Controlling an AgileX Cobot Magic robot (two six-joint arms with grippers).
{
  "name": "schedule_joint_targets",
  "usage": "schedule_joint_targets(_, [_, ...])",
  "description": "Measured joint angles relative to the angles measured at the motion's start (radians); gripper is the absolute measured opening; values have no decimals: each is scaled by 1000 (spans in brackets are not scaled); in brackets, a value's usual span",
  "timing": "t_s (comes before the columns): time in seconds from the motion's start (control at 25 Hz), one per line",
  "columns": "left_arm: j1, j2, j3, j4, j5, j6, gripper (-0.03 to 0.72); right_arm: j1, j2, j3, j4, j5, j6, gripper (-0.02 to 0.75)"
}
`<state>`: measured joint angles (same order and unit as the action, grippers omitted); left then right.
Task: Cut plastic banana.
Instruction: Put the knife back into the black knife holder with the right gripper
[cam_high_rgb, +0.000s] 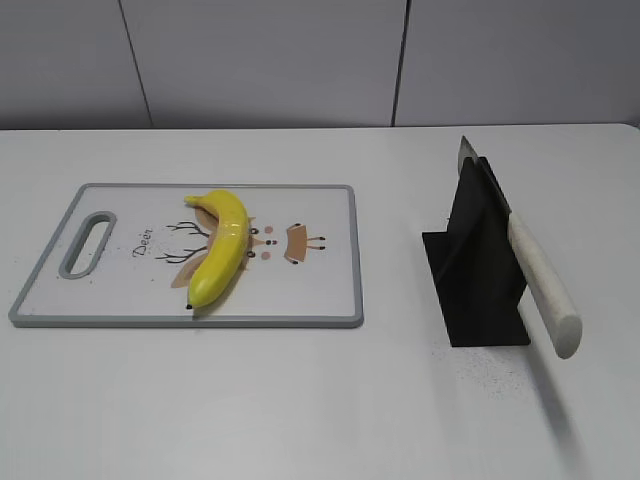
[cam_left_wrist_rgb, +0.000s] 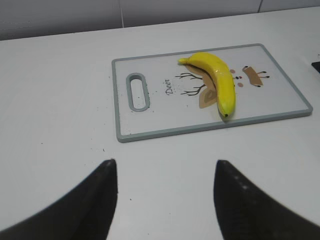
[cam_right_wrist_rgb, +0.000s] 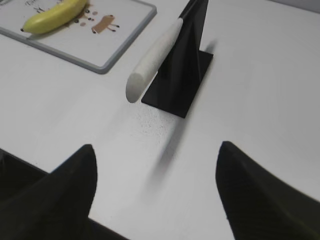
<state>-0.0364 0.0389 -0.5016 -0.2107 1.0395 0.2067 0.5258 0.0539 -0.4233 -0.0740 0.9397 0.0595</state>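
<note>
A yellow plastic banana (cam_high_rgb: 221, 246) lies on a white cutting board (cam_high_rgb: 310, 290) with a grey rim, left of centre; it also shows in the left wrist view (cam_left_wrist_rgb: 218, 82) and the right wrist view (cam_right_wrist_rgb: 52, 17). A knife with a white handle (cam_high_rgb: 541, 283) rests slanted in a black stand (cam_high_rgb: 482, 275), handle toward the front; it shows in the right wrist view (cam_right_wrist_rgb: 152, 57) too. My left gripper (cam_left_wrist_rgb: 164, 165) is open and empty, well short of the board. My right gripper (cam_right_wrist_rgb: 156, 147) is open and empty, short of the knife handle. Neither gripper shows in the exterior view.
The cutting board (cam_left_wrist_rgb: 165, 125) has a handle slot (cam_high_rgb: 88, 243) at its left end and a deer drawing. The black stand (cam_right_wrist_rgb: 182, 70) sits right of the board on the white table (cam_high_rgb: 320, 400). A grey wall runs behind.
</note>
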Motion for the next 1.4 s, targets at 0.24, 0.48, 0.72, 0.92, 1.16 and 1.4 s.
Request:
schedule_joint_targets(0.24, [0, -20, 0, -1, 0, 0, 589, 0, -59, 0, 12, 3, -10, 578])
schedule_joint_targets(0.48, [0, -21, 0, -2, 0, 0, 589, 0, -59, 0, 18, 2, -11, 578])
schedule_joint_targets(0.72, [0, -21, 0, -2, 0, 0, 589, -23, -59, 0, 19, 2, -12, 578])
schedule_joint_targets(0.92, [0, -21, 0, -2, 0, 0, 589, -143, -59, 0, 21, 2, -12, 578])
schedule_joint_targets(1.16, [0, -21, 0, -2, 0, 0, 589, -325, -59, 0, 22, 1, -12, 578])
schedule_joint_targets(1.4, [0, -21, 0, -2, 0, 0, 589, -444, -59, 0, 23, 1, -12, 578])
